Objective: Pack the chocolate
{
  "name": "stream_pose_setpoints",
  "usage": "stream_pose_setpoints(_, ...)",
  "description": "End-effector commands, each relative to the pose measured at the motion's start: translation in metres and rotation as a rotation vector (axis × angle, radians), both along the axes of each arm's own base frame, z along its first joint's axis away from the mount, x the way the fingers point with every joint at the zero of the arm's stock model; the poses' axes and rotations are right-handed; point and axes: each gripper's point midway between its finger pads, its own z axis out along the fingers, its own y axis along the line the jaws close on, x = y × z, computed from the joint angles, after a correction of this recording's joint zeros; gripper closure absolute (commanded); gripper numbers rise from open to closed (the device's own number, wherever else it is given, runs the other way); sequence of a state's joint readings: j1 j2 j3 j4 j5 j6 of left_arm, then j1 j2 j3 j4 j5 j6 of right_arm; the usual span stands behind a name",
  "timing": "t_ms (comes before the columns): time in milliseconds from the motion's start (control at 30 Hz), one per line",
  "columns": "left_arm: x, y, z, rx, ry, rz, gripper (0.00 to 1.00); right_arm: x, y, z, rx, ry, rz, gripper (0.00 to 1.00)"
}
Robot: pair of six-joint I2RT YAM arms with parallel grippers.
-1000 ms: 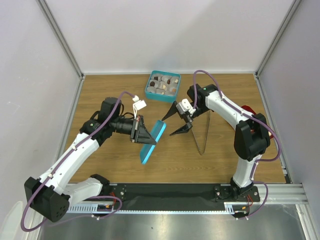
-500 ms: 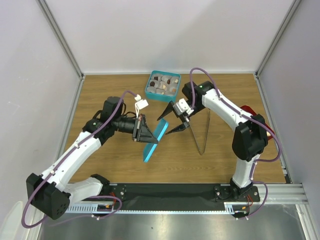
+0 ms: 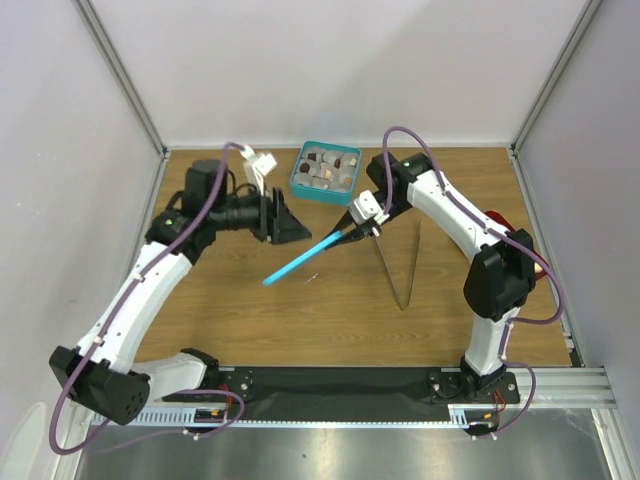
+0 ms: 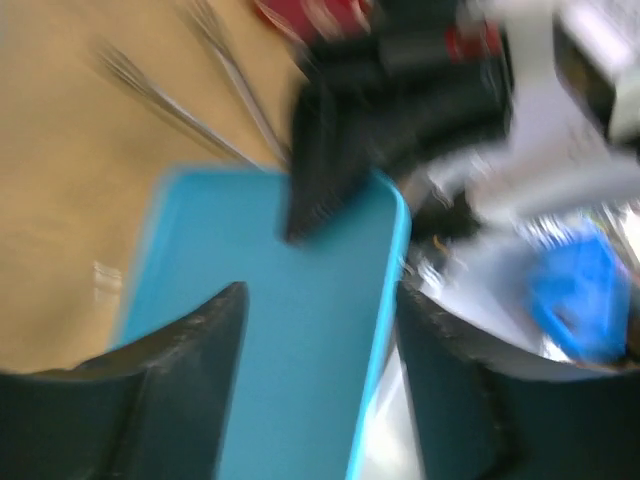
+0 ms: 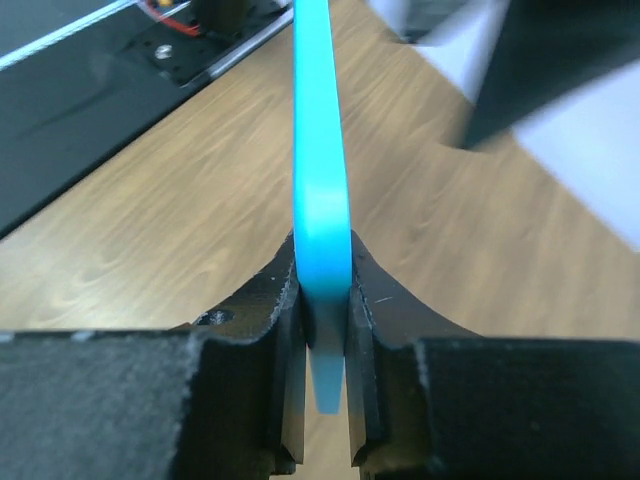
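While right gripper clamps the lid just before the box, chocolate sitting inside it, left gripper gapes empty left of the box: lidding step, next needs the lid levelled over the box.

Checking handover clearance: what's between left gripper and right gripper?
The lid, pinched by the right gripper; left gripper open. Left wrist view shows it.

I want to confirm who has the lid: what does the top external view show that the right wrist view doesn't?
Only top external: the teal box with the chocolate, the tweezers, and, clearly, the left gripper open and clear of the lid. Only right wrist: the lid's thin edge pinched between the fingers, close up. Both: the right gripper holding the lid over the wooden table.
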State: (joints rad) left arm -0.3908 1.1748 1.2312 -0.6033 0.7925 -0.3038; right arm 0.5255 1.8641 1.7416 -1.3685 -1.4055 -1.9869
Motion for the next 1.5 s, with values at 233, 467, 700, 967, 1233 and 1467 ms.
stream_pose_setpoints(233, 0.080, 0.102, 0.136, 0.021, -0.366, 0.813, 0.22, 0.039, -0.003, 0.128, 0.267, 0.004, -0.040, 1.00)
stream_pose_setpoints(467, 0.044, 0.097, 0.187, -0.066, -0.662, 0.665, 0.14, 0.066, 0.000, 0.216, 0.128, 0.059, -0.187, 1.00)
stream_pose_setpoints(700, 0.037, 0.088, 0.181, -0.059, -0.834, 0.561, 0.12, 0.134, -0.014, 0.333, 0.435, 0.543, -0.555, 1.00)
stream_pose_setpoints(967, 0.084, 0.086, 0.134, 0.037, -0.734, 0.614, 0.15, 0.202, -0.039, 0.275, 0.447, 0.895, -0.824, 1.00)
stream_pose_setpoints(1233, 0.180, 0.074, 0.074, -0.010, -0.534, 0.627, 0.18, 0.289, -0.094, 0.179, 0.407, 1.331, -0.963, 1.00)
stream_pose_setpoints(1467, 0.237, 0.050, 0.029, -0.048, -0.451, 0.503, 0.20, 0.337, -0.092, 0.085, 0.244, 1.484, -0.897, 1.00)
